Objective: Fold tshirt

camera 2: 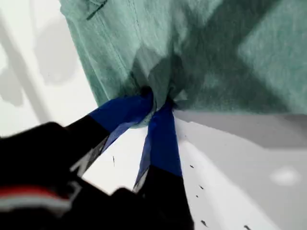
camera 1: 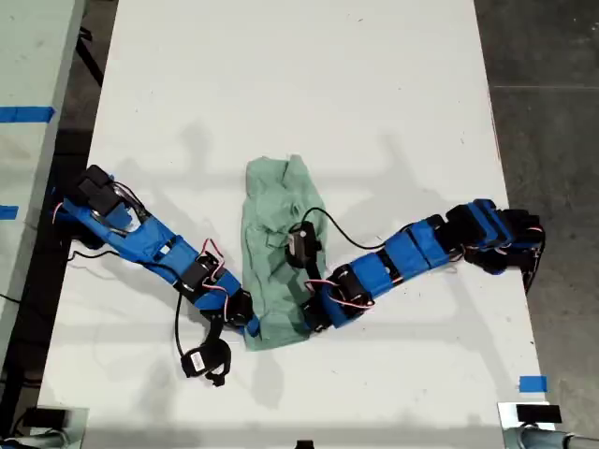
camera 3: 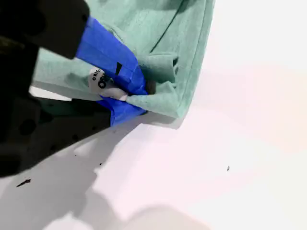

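Lying in a narrow folded strip, the tshirt (camera 1: 277, 251) sits on the white table (camera 1: 281, 84) at about mid-width, closer to the table's near edge (bottom of the exterior view) than to its far edge. One short end of the strip points at the far edge; the other lies toward the near edge, where both arms meet it. Bare tabletop spreads wide beyond the far end of the strip, and a narrower band remains between the near end and the near edge. Each long side of the strip is flanked by an arm in blue tape, leaving little free surface there.

My first gripper (camera 2: 154, 99) is pinched closed on the tshirt (camera 2: 201, 52) at the hem; its blue-taped fingers (camera 2: 163, 139) converge to a point with bunched cloth between them and white table below.

My second gripper (camera 3: 136, 98) is clamped on a corner of the tshirt (camera 3: 158, 28), its blue-taped fingers (camera 3: 103, 50) pressed on either face of the folded cloth, which puckers at the grip. The corner is raised slightly off the table, with a shadow beneath.

The left arm in the exterior view carries my first gripper, the right arm my second.
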